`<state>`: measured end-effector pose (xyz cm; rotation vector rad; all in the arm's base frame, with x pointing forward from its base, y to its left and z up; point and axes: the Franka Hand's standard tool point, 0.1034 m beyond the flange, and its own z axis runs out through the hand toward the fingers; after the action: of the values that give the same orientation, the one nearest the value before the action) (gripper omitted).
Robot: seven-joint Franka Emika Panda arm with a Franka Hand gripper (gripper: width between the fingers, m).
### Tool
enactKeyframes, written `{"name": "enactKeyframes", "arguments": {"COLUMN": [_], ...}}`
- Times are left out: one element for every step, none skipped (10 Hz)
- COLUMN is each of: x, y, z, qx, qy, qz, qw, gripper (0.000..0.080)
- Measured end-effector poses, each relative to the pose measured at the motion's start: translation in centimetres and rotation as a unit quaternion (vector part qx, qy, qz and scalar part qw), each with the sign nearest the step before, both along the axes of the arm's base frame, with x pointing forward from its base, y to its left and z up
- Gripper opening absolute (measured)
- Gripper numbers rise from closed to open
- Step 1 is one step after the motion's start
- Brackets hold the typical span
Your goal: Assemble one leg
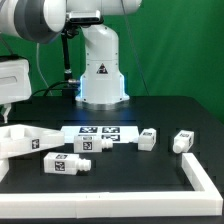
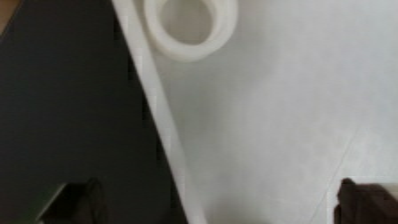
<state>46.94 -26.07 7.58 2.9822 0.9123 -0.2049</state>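
Observation:
Several white legs with tag stickers lie on the black table: one [image 1: 62,165] at the front left, one [image 1: 95,144] by the marker board, one [image 1: 147,138] further to the exterior view's right and one [image 1: 183,141] at the far right. My gripper [image 1: 6,104] hangs at the exterior view's left edge, just above the large white panel [image 1: 24,141], and is mostly cut off there. In the wrist view the gripper [image 2: 219,203] is open. Its dark fingertips [image 2: 75,202] stand wide apart over the panel [image 2: 267,120], whose round hole [image 2: 191,22] shows. It holds no leg.
The marker board [image 1: 100,131] lies in front of the robot base [image 1: 102,75]. A white L-shaped rail [image 1: 196,172] runs along the front right of the table. A green backdrop stands behind.

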Motion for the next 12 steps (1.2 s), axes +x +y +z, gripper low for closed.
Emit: {"name": "enactKeyframes", "arguments": {"x": [0.0, 0.0, -0.5, -0.4, 0.7, 2.2, 3.2, 4.2, 4.7, 4.7, 4.6, 4.6], "y": [0.0, 0.0, 0.6, 1.5, 3.0, 5.4, 7.0, 8.0, 8.1, 8.0, 8.0, 8.0], "z": [0.0, -0.2, -0.9, -1.2, -0.8, -0.3, 0.2, 0.7, 0.9, 1.0, 0.9, 0.9], "qx": [0.000, -0.004, -0.003, 0.003, -0.003, -0.007, -0.007, -0.009, -0.009, -0.009, -0.009, -0.009], "qy": [0.000, -0.007, -0.008, -0.003, -0.011, -0.020, -0.018, -0.013, -0.015, -0.015, -0.014, -0.013], "qz": [0.000, 0.009, 0.006, -0.003, -0.034, -0.053, -0.077, -0.106, -0.111, -0.127, -0.124, -0.124], "qw": [1.000, 1.000, 1.000, 1.000, 0.999, 0.998, 0.997, 0.994, 0.994, 0.992, 0.992, 0.992], "gripper": [0.0648, 0.0648, 0.0648, 0.0648, 0.0648, 0.0648, 0.0648, 0.0648, 0.0648, 0.0648, 0.0648, 0.0648]}}
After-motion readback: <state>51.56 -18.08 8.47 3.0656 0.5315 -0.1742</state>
